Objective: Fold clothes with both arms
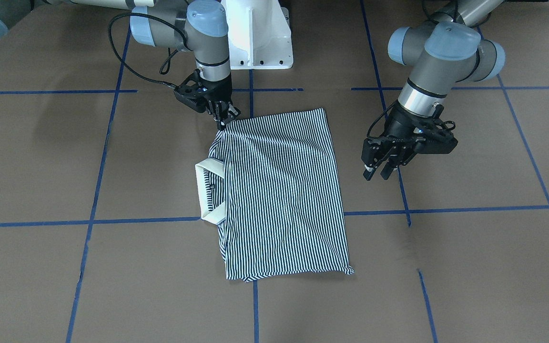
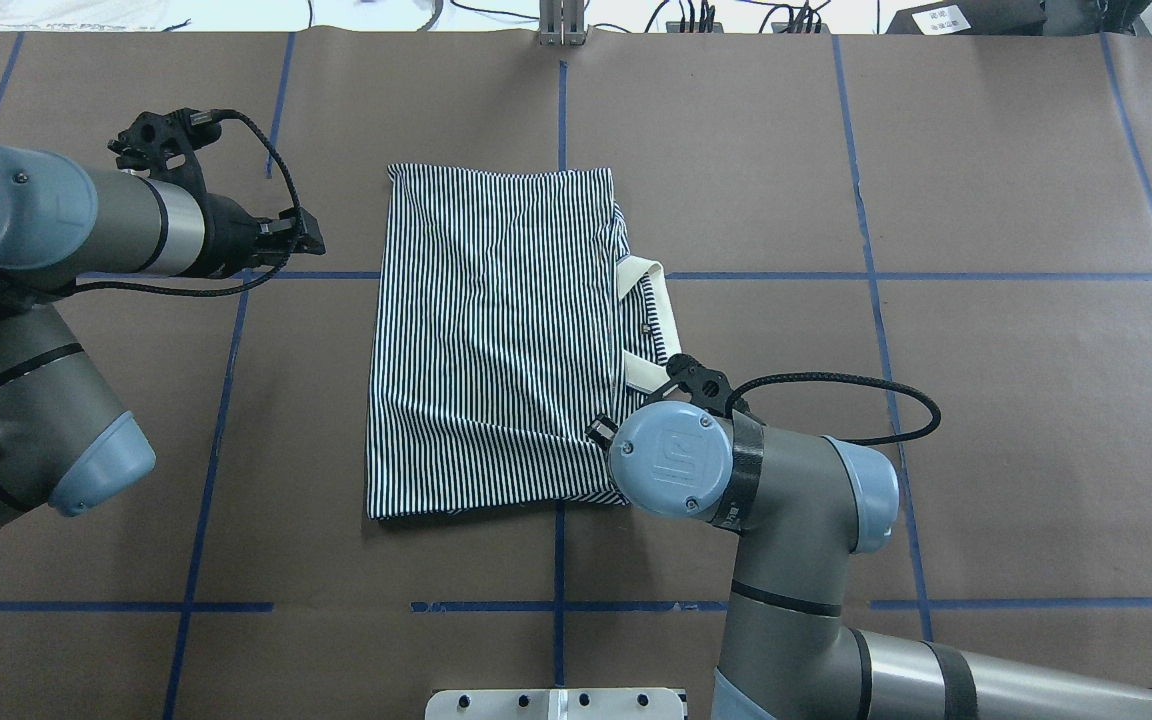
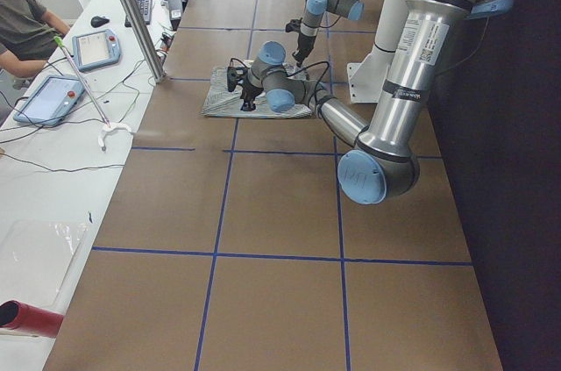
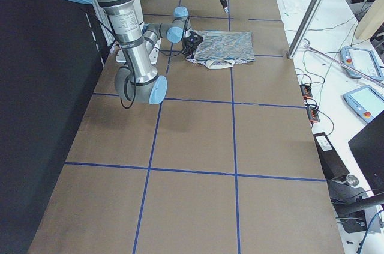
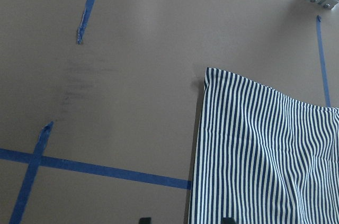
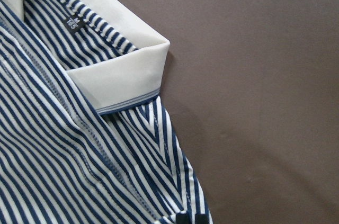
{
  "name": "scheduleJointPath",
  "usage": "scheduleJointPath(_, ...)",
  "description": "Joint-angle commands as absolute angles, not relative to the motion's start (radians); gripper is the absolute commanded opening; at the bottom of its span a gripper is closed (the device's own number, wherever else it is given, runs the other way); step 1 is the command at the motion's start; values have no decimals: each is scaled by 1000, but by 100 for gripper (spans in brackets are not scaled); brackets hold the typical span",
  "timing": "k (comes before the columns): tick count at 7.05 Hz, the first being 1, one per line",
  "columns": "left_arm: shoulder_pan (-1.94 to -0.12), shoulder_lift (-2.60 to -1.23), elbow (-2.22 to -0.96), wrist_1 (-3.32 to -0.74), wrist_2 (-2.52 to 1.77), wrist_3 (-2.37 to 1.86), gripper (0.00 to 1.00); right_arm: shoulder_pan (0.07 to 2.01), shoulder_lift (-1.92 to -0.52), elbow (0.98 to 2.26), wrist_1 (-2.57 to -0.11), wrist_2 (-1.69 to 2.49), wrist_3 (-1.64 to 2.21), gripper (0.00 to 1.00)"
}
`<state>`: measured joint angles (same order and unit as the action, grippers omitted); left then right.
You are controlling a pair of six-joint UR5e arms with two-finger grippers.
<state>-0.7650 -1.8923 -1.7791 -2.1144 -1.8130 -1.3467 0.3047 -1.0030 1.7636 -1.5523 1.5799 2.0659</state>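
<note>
The shirt [image 2: 496, 340] is laid flat near the middle of the desk [image 2: 986, 400], folded into a rough rectangle. Its long axis is directed away from the robot. The collar [image 2: 648, 300] is turned towards the robot's right and the hem edge towards its left.

The right claw [image 1: 222, 121] is lowered onto the corner nearest the robot on the collar side. It is seen clenched on that corner, with striped cloth caught between its fingertips in the right wrist view.

The left claw [image 1: 378, 172] is held released, its fingers parted and nothing between them. It is raised above bare desk just off the hem edge, apart from the cloth. From it, the shirt lies towards the robot's right. In the left wrist view the far hem corner is seen ahead of the parted fingers and a little to one side.

The coming move is judged to turn on this gap. One short end is pinned at a single corner only, and the hem edge is reachable by the left claw alone. That claw would have to be brought sideways to the hem edge and lowered. If a fold across the long axis is intended, the near hem corner would be the matching grasp. Which corner is meant cannot be told.
</note>
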Motion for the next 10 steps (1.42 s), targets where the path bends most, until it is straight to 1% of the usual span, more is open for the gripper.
scheduleJointPath(1,-762,-1891,-1793,-2097,-1813,-1347,54,287,-1005,1756,-1552,1562,2069,54)
scheduleJointPath(2,-762,-1891,-1793,-2097,-1812,-1347,54,287,-1003,1761,-1552,1560,2071,55)
scheduleJointPath(3,-762,-1891,-1793,-2097,-1813,-1348,54,275,-1003,1759,-1552,1559,2072,61)
scheduleJointPath(6,-761,-1891,-1793,-2097,-1813,-1348,54,262,-1002,1752,-1548,1559,2074,59)
scheduleJointPath(8,-761,-1891,-1793,-2095,-1812,-1348,54,265,-1000,1743,-1545,1557,2065,53)
scheduleJointPath(9,-761,-1891,-1795,-2095,-1812,-1348,54,267,-994,1730,-1542,1559,2065,48)
scheduleJointPath(10,-761,-1891,-1795,-2097,-1813,-1348,54,267,-991,1723,-1540,1559,2065,37)
